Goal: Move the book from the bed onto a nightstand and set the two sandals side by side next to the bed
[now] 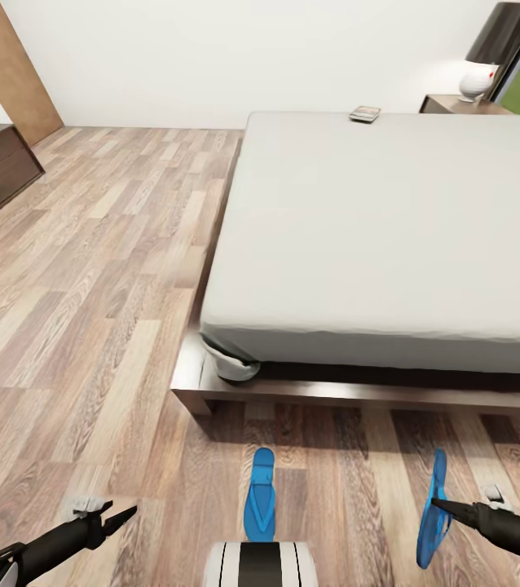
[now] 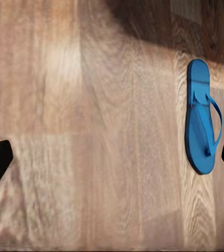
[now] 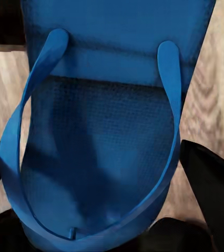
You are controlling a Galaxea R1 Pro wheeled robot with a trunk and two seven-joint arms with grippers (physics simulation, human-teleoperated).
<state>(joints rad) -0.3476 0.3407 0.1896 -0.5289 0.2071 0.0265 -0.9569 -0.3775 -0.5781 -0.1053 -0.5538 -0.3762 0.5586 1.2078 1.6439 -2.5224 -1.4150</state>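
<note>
My right claw (image 1: pixel 438 505) is clamped on one sandal (image 1: pixel 433 514) held on edge, lower right; the other sandal (image 1: pixel 260 496) lies flat, bottom centre. A thin grip, so it could slip and land crooked.

This was a home bedroom: a low bed (image 1: pixel 390 236) with a pale-grey mattress on a dark wooden frame stood on the wood-plank floor (image 1: pixel 89 269), with a nightstand (image 1: pixel 456 103) carrying a lamp (image 1: pixel 496 49) near its far right corner.
</note>
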